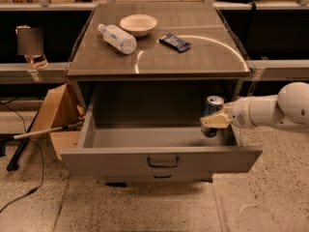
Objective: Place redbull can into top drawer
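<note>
Gripper: I see the gripper reaching in from the right on the white arm, clenched around the lower half of the redbull can.
Redbull can: upright, inside the right end of the top drawer, close to its right wall. I cannot tell whether its base touches the drawer floor.
Top drawer: pulled out from under the tabletop, its dark handle at the centre of the front panel.
Tabletop: a clear water bottle lies on its side, a pale bowl near it, and a dark packet to the right.
Floor, left: an open cardboard box beside the cabinet.
</note>
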